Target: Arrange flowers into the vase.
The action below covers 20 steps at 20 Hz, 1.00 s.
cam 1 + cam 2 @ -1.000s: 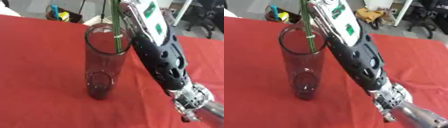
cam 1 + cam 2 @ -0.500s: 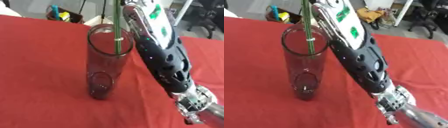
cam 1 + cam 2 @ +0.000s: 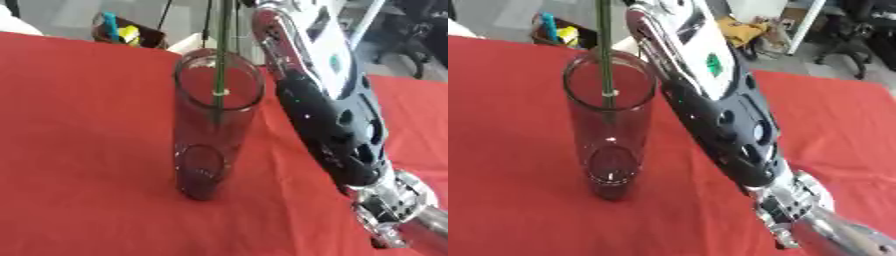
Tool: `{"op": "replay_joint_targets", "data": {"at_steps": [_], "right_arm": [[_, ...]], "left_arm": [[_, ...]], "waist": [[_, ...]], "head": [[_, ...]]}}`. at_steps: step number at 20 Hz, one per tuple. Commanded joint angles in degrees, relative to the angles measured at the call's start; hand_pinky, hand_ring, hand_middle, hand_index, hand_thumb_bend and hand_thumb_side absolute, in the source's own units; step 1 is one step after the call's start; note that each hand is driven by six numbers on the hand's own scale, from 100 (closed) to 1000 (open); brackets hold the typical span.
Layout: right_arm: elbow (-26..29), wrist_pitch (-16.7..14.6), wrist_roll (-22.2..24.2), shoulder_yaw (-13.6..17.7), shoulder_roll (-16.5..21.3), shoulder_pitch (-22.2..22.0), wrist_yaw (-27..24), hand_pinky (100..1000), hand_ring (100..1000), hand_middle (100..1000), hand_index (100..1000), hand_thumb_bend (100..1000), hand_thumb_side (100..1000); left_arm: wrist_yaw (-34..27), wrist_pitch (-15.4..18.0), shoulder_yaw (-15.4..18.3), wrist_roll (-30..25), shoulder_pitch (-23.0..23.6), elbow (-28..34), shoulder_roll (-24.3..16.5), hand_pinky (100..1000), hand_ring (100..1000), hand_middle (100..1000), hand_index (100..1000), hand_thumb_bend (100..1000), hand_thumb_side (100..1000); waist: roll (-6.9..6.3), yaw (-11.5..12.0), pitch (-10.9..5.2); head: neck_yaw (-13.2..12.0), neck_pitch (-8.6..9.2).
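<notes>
Stem point(image 3: 220, 75): sunk lower inside vase point(image 3: 611, 145) than before.
Right arm point(image 3: 728, 130): at 3 o'clock of vase; hand's grip can't tell.

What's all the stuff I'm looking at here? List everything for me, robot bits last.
vase: one, clear glass with a dark tint, upright on the cloth, left of centre.
flower stem: one, green, running down through the vase's mouth; its top is out of view.
tablecloth: one, red, covering the table.
clutter: yellow and blue things on the floor beyond the table's far edge.
right arm: one, black and white with a silver joint, reaching up past the vase; its hand is out of view.
</notes>
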State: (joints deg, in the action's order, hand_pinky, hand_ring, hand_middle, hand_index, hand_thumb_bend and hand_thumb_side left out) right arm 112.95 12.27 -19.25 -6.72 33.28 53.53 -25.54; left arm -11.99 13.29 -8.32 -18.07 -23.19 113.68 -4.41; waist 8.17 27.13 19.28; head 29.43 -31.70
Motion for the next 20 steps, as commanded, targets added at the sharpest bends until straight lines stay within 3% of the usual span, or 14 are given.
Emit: {"op": "replay_joint_targets", "data": {"at_steps": [1,12,20], "right_arm": [[1.57,-1.08,2.59,0.47,2.0,0.3,1.98,773,937,290,247,100,593],[1.64,-3.55,11.79,0.4,2.99,-1.1,10.7,782,930,289,227,100,593],[1.64,-2.65,15.43,0.12,1.93,-1.16,14.29,789,939,288,225,100,597]], "left_arm": [[-0.24,-0.2,-0.48,0.03,-0.37,0.91,-0.2,494,452,667,753,100,957],[-0.09,-0.2,-0.36,0.05,-0.22,0.91,-0.24,494,452,668,754,100,957],[-0.05,-0.18,-0.31,0.13,-0.13,0.91,-0.23,493,452,668,755,100,957]], "waist": [[-0.75,-0.15,-1.48],[-0.94,-0.76,-1.44],[-1.16,-1.1,-1.47]], "head": [[-0.21,0.32],[-0.36,0.39],[-0.43,0.5]]}}
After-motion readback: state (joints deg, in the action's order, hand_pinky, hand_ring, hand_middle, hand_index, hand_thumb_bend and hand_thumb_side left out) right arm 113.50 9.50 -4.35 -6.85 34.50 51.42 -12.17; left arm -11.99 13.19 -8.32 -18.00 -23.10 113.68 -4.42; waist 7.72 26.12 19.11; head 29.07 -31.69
